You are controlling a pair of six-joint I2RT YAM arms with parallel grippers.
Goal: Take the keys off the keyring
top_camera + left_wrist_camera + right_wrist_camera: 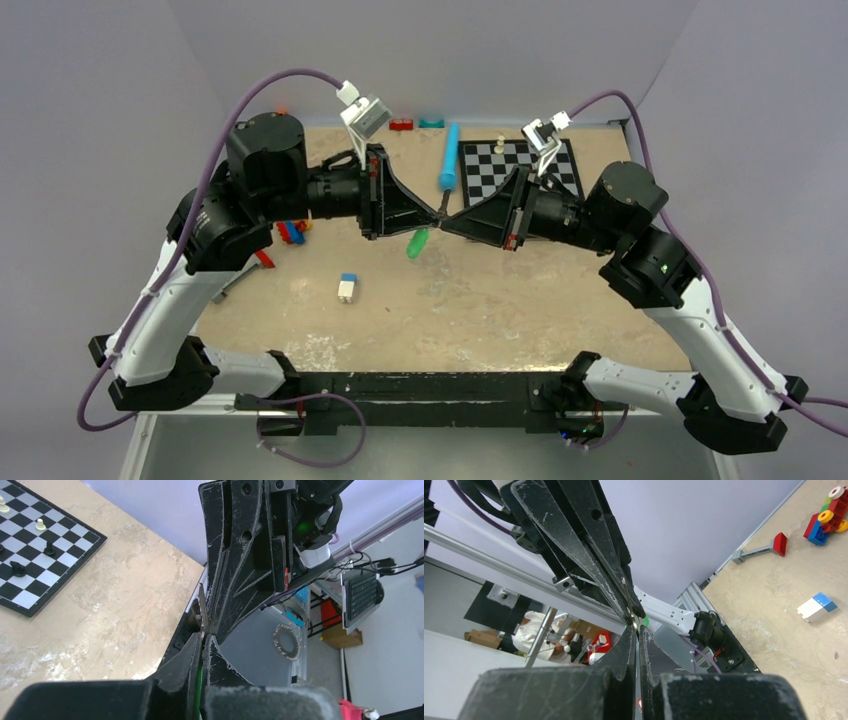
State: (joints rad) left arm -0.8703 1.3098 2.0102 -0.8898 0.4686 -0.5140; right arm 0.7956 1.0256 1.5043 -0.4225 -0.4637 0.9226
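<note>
The keys (417, 243) are a tiny bunch: a bright green flat piece hangs below the spot where both grippers meet, above the table's middle. My left gripper (436, 214) is shut on the bunch; in the left wrist view (205, 639) green shows between its jaws and a silvery sliver (202, 611) sticks out past the tips. My right gripper (447, 215) meets it tip to tip and is shut; in the right wrist view (638, 630) a silvery bit (633, 620) and a spot of green (644, 622) sit at its tips. The ring itself is hidden.
A blue-topped white block (347, 288) lies on the table near the front. A chessboard (520, 165) with several pieces lies at the back right, with a blue cylinder (449, 157) beside it. Coloured bricks (292, 231) lie under the left arm.
</note>
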